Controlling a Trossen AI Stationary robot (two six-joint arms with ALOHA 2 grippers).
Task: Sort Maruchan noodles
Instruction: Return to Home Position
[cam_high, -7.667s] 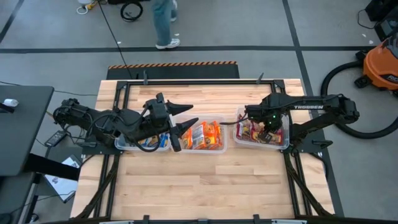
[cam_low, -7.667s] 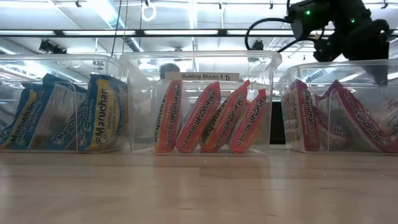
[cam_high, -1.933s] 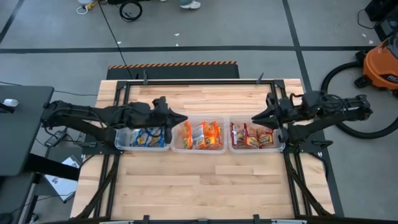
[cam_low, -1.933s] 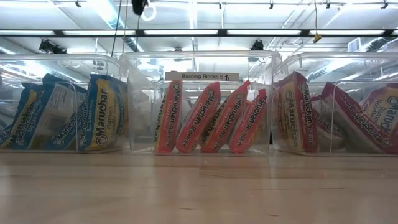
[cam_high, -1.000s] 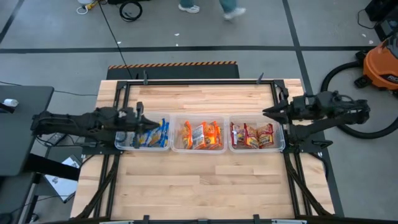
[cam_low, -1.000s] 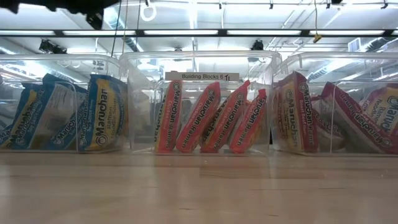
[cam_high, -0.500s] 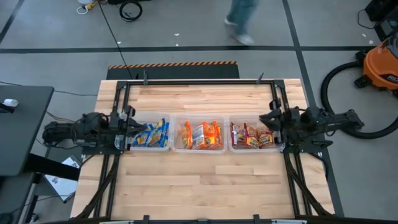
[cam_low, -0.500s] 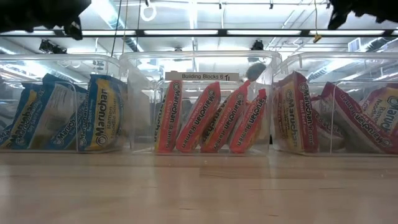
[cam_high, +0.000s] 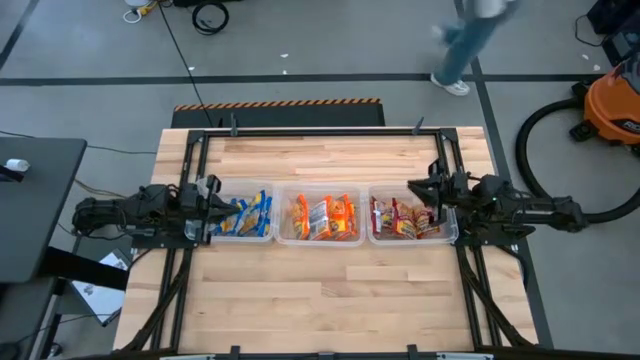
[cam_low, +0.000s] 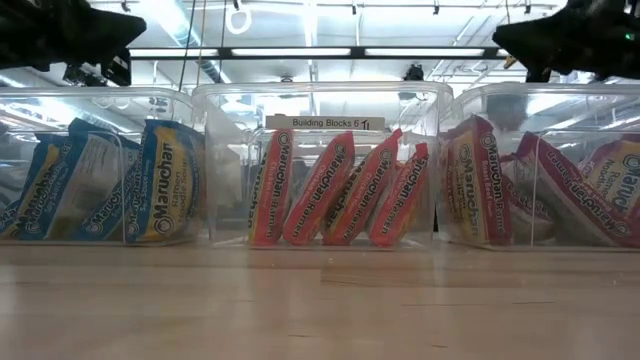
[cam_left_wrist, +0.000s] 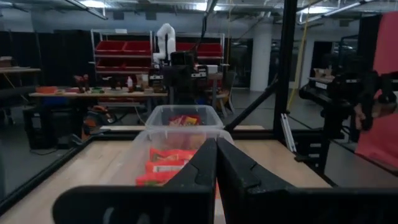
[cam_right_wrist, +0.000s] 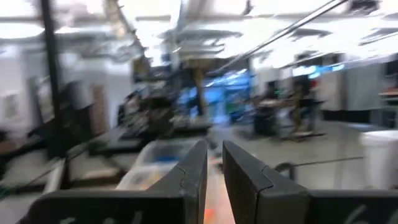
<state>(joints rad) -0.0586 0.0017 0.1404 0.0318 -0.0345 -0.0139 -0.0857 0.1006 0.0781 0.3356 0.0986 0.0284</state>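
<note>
The Maruchan noodles stand on edge in three clear bins set in a row across the table. Blue-and-white packets (cam_high: 245, 212) fill the left bin, orange ones (cam_high: 322, 216) the middle bin, red ones (cam_high: 405, 216) the right bin. My left gripper (cam_high: 212, 192) hangs shut and empty above the left bin's outer end, pointing along the row (cam_left_wrist: 216, 155). Above the right bin's far corner, my right gripper (cam_high: 415, 190) points toward the table's left. Its fingers stand a narrow gap apart with nothing between them (cam_right_wrist: 214, 155). Both arms are folded back at the table's sides.
Bare wooden tabletop (cam_high: 320, 290) lies in front of the bins and behind them. A black frame rail (cam_high: 300, 131) runs round the table. A person (cam_high: 465, 40) walks on the floor beyond the far edge. An orange vacuum (cam_high: 612, 105) stands at the right.
Both arms have folded back, and they now show along the top of the low view. My left gripper has drawn toward the table's left edge. My right gripper has risen over the right bin's far corner. The right bin and its packets have shifted toward the middle bin; the other packets and bins have kept still.
</note>
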